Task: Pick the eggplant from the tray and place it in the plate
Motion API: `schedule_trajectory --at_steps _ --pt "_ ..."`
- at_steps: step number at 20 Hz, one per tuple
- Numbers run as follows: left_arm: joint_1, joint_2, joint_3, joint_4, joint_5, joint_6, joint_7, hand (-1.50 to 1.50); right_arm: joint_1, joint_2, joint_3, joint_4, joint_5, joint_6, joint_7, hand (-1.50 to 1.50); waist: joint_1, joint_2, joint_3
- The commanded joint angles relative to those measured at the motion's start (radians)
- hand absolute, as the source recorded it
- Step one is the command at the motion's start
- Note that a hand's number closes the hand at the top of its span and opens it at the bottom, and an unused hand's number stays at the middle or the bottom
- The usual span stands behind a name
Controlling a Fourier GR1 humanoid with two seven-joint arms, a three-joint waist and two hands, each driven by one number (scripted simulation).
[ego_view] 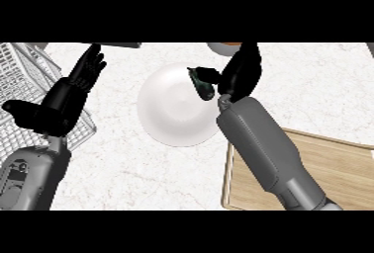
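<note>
A: Start at the left — what is there?

B: A white wire rack sits at the desk's left edge, and the left robot hand rests over it, fingers straight and up, holding nothing.

A: And the middle?

B: The white plate lies on the desk, its centre bare. At its right rim is the eggplant — dark, small, and lying in the plate, already let go as far as I can tell.

A: Is anything holding it?

B: No, the right robot hand is open beside the eggplant, fingers straight. Below and to the right is the wooden tray, with the right forearm crossing over it.

A: So which step is this?

B: I judge the pick done and the carry over; step 2, the placing, is done too.

A: What does the next move call for?

B: Probably drawing the open right hand away, leaving the eggplant in the plate.
</note>
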Motion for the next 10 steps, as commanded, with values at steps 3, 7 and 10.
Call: schedule_trajectory --at_steps 3,7,10 --pt "0.011 0.023 0.032 0.025 0.002 -0.007 -0.012 0.00 -0.019 0.006 0.037 0.039 0.001 -0.330 0.144 -1.50 -0.034 -0.013 -0.002" --pt "0.036 0.032 0.049 0.039 -0.006 -0.004 -0.028 0.00 0.064 0.006 0.118 0.015 0.031 -0.426 0.207 -1.50 -0.074 -0.025 -0.002" --pt "0.079 0.014 0.047 0.007 -0.008 0.009 -0.037 0.00 0.119 0.006 0.154 -0.047 0.051 -0.474 0.224 -1.50 -0.093 -0.031 -0.002"
